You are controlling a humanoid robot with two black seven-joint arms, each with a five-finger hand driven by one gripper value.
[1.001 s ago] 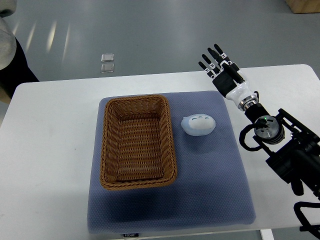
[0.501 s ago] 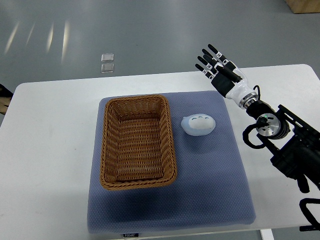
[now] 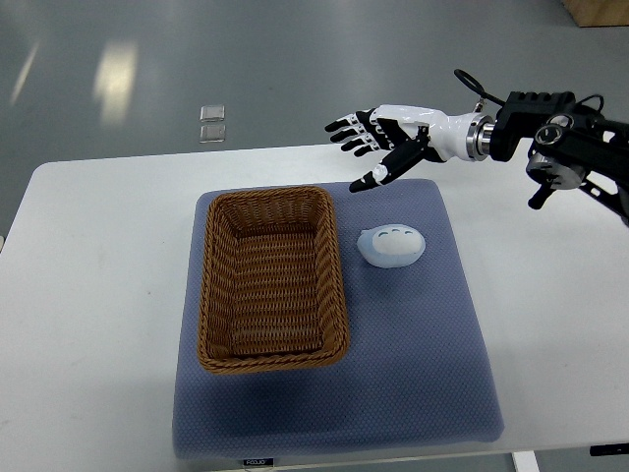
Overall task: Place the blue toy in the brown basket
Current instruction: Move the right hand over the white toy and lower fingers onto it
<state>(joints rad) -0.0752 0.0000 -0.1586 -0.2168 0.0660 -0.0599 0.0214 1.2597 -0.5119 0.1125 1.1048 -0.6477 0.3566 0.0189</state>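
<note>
I see the white table [image 3: 88,295] filling most of the view, with the grey floor beyond its far edge. On it lies a blue-grey mat [image 3: 423,364], and everything I care about sits on that mat. The brown basket [image 3: 272,278] takes up the mat's left half; I see nothing inside it. Just beside its right wall, not touching it as far as I can tell, lies the blue toy [image 3: 390,246], a pale rounded lump resting flat on the mat.

My right arm [image 3: 550,147] comes in from the right edge, stretched level across the table's far side. The right hand [image 3: 391,138] hangs over the mat's far edge, fingers [image 3: 349,128] spread and relaxed, pointing toward the left, gripping nothing. The toy lies nearer to me than the hand, below it in the view and well clear of the fingertips; hand and toy are apart.

On the floor past the table I make out two small clear squares [image 3: 210,123].
</note>
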